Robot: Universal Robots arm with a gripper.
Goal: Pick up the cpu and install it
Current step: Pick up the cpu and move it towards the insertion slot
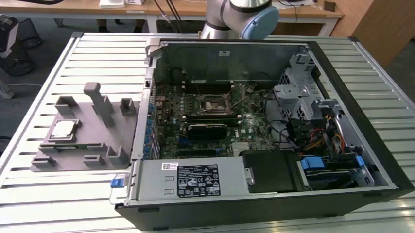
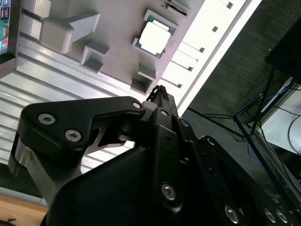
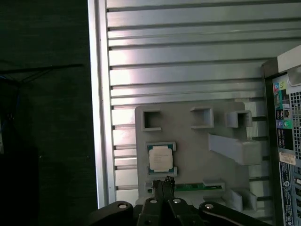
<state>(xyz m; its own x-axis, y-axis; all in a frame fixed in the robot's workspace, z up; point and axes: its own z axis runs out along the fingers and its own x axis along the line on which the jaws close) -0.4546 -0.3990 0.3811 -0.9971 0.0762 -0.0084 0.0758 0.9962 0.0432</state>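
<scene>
The cpu [image 1: 63, 128] is a small square chip with a silvery top. It lies flat in a recess of the grey plastic fixture [image 1: 97, 145] on the exterior view's left. It shows in both wrist views too, the cpu [image 3: 160, 157] and the cpu [image 2: 153, 37]. My gripper [image 3: 163, 184] hangs well above the fixture [image 3: 188, 136], its black fingertips pressed together and holding nothing. Its tip [image 2: 160, 91] points down close beside the chip. The black-framed socket [image 1: 211, 104] sits on the motherboard inside the open computer case.
The open computer case [image 1: 363, 191] fills the exterior view's right, with a power supply [image 1: 188, 179], cables and drive bays inside. Fixture posts [image 1: 97, 99] stand up near the chip. The slatted metal table [image 1: 65, 199] ends at an edge [image 3: 96, 117] beside the fixture.
</scene>
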